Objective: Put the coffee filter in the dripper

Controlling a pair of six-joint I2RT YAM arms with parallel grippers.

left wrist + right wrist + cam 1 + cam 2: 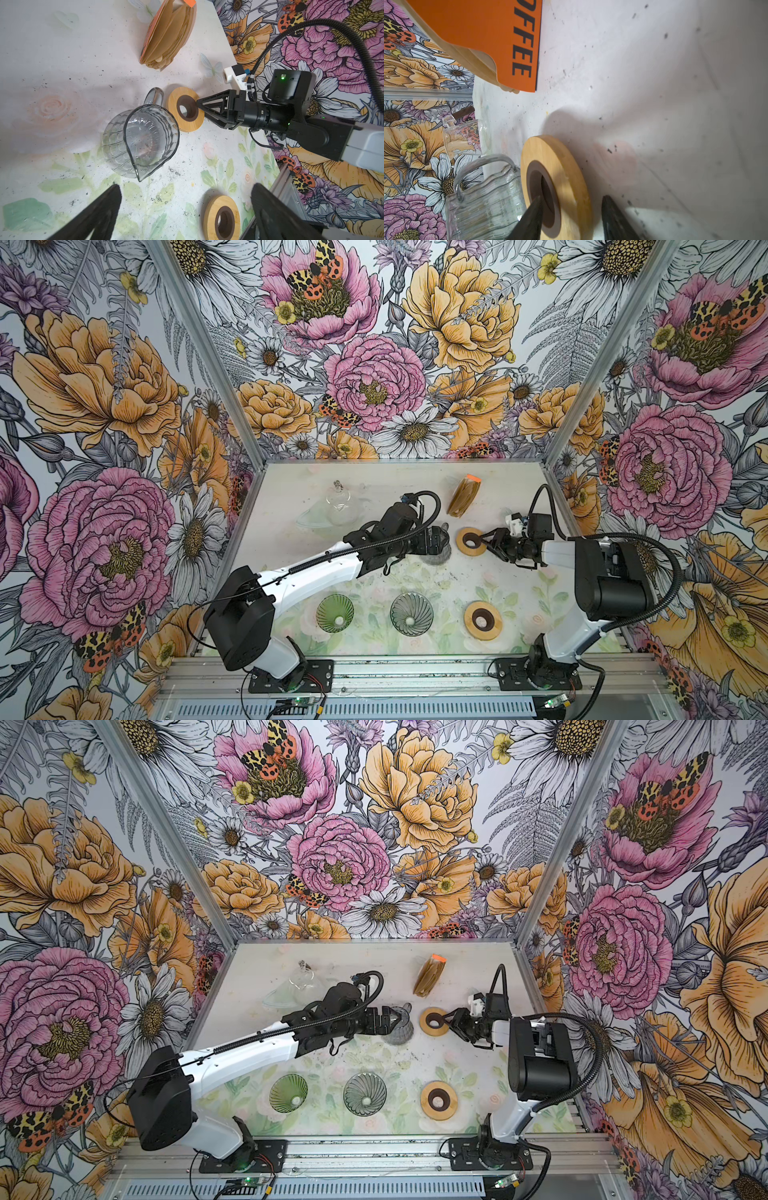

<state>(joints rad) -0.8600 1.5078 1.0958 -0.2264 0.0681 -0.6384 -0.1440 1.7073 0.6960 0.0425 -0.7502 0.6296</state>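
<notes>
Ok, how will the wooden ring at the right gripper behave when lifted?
The wooden ring looks solid: probably rigid and light. The right gripper has one finger at its hole, one outside the rim, so it may hang tilted. The glass pitcher stands close; a swing could knock it.

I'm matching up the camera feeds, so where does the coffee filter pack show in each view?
In a top view: coffee filter pack at the back of the table, right of centre.
In a top view: same spot.
Left wrist: the pack beyond the glass pitcher.
Right wrist: its orange label, close up.
Shared landmark: the nearest wooden ring.
</notes>
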